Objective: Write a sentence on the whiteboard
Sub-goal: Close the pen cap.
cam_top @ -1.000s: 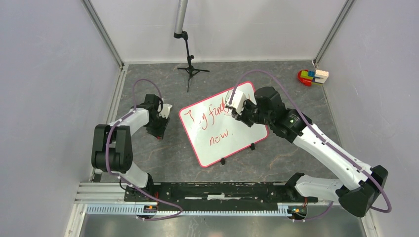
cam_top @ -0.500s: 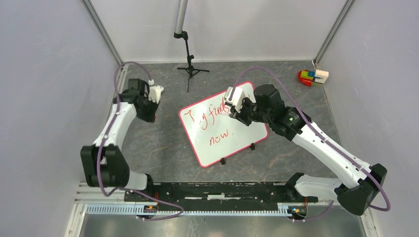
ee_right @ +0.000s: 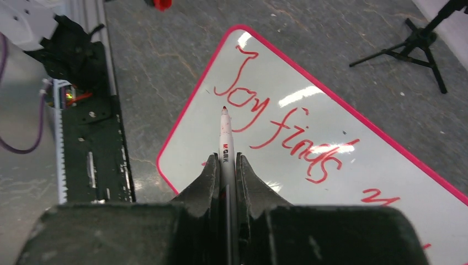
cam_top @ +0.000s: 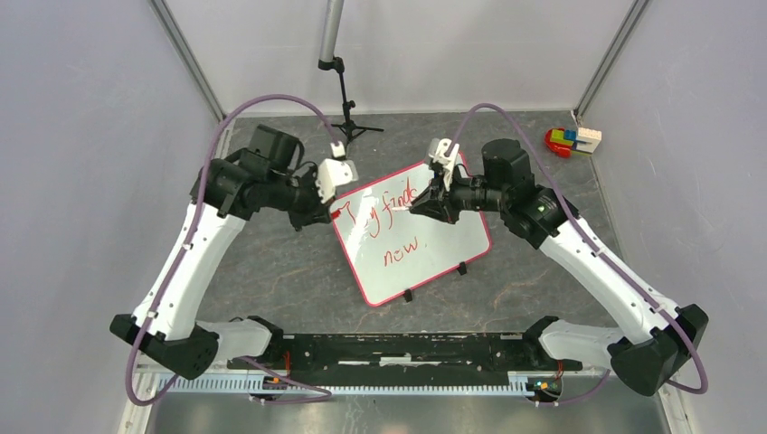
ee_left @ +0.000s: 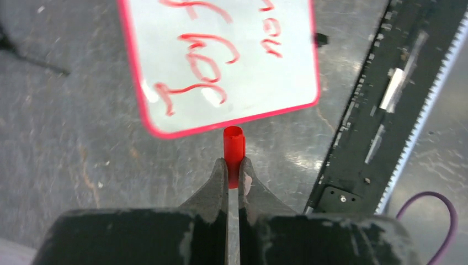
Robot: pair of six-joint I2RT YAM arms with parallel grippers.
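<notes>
Tripod (cam_top: 346, 127) stands behind whiteboard (cam_top: 448, 246); blocks (cam_top: 572, 140), perhaps toys, lie far right.

Bright even light; glare on whiteboard (ee_right: 325, 187); left-wrist view blurred.

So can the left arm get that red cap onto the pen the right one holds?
Probably yes. The left gripper pinches the red cap at a corner of the whiteboard, the right gripper aims its marker across it, and only board lies between them.
</notes>
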